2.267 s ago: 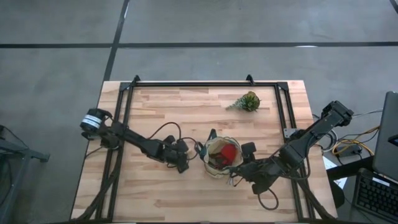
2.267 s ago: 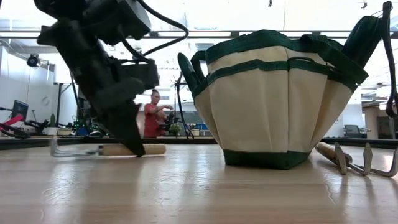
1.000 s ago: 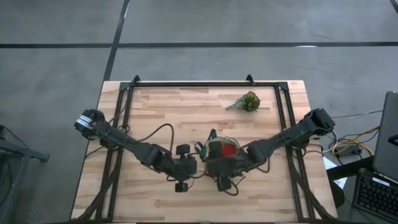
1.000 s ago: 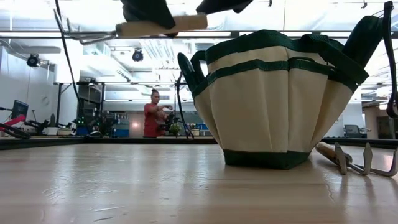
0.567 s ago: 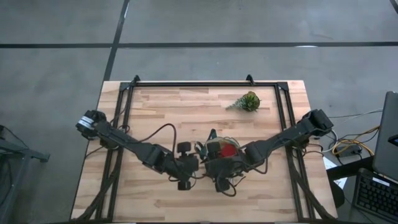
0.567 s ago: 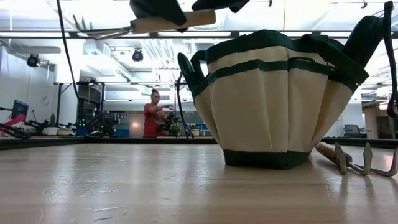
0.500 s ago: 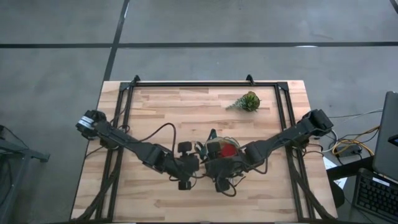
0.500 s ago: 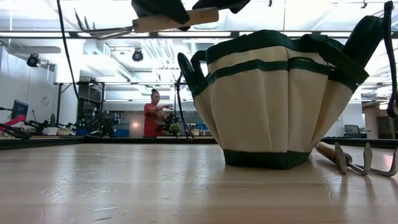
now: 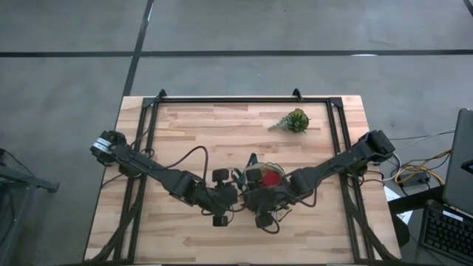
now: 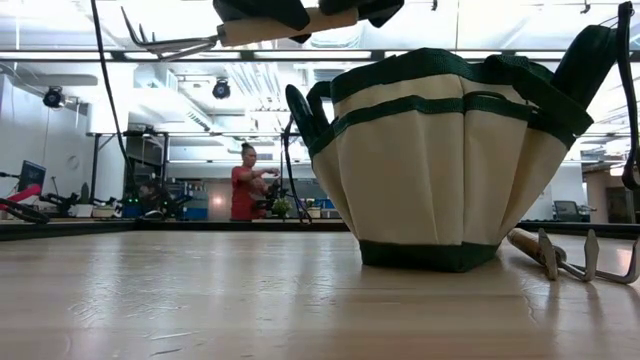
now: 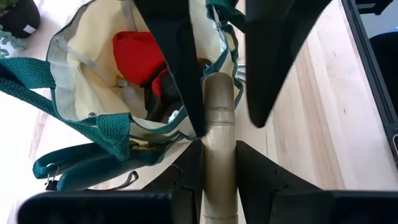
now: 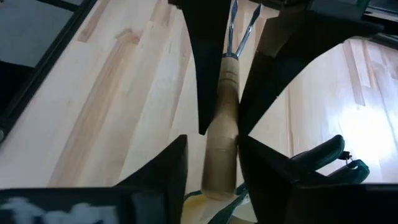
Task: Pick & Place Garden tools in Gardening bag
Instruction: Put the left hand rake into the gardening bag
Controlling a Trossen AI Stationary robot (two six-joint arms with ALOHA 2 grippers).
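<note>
The tan gardening bag (image 9: 262, 185) with green trim stands upright on its base near the table's middle (image 10: 450, 160). A red piece (image 11: 140, 53) and dark tools lie inside it. My left gripper (image 9: 224, 209) is shut on a wooden-handled rake (image 10: 265, 30), held high just left of the bag. My right gripper (image 9: 260, 216) is open, and its fingers stand on either side of the handle's butt end (image 11: 217, 87). I cannot tell whether they touch it. A second tined tool (image 10: 565, 258) lies on the table against the bag's right side. My left gripper pinches the rake's wooden handle (image 11: 217, 149) between its two fingers, around its middle. The fingers point down from above and lie across the handle. The rake is lifted clear, nearly level, with its tines (image 10: 150, 40) pointing away from the bag and slightly lower than the handle end.
A small green plant (image 9: 294, 120) sits at the table's far right. A black frame (image 9: 236, 100) runs along the table's far edge and sides. A person stands far back in the room (image 10: 244, 185).
My left gripper has lifted the rake toward the bag, high above the table. The rake has tipped: its handle end is now slightly higher than its tined end and has come closer to my right gripper.
</note>
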